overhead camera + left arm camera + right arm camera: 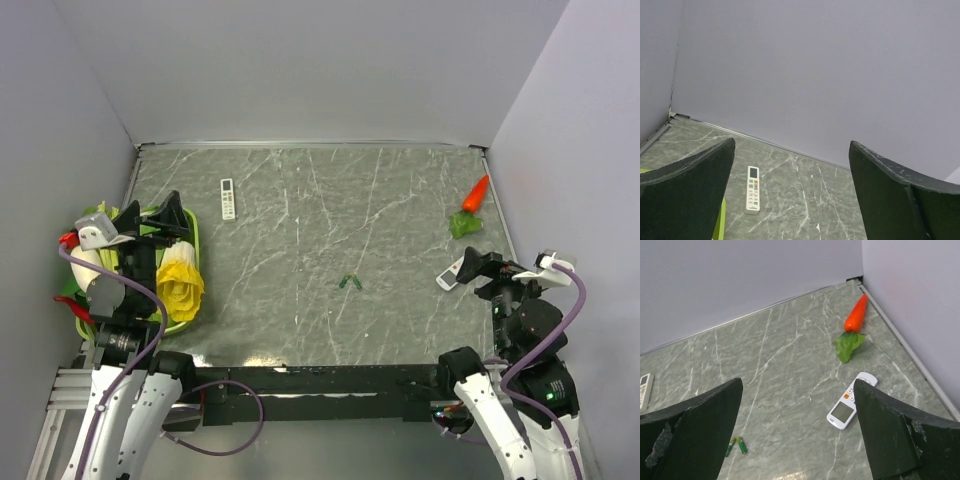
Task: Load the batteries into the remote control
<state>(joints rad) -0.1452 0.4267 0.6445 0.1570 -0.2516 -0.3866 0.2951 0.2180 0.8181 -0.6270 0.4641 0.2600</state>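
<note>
Two small green batteries (349, 282) lie side by side near the table's middle front; they also show low left in the right wrist view (736, 445). The remote control (850, 401), small and white with rounded ends, lies face up with a grey screen and an orange button. From above it (450, 276) is partly hidden under my right gripper (483, 266). My right gripper (798, 381) is open and empty above it. My left gripper (150, 215) is open and empty above the green basket, far from both; its jaws (792, 142) stand wide apart.
A slim white remote with a dark screen and button rows (228, 198) lies at the back left (753, 189). A toy carrot (472, 205) lies at the back right (856, 314). A green basket (195, 240) with a yellow toy stands at the left. Grey walls enclose the table.
</note>
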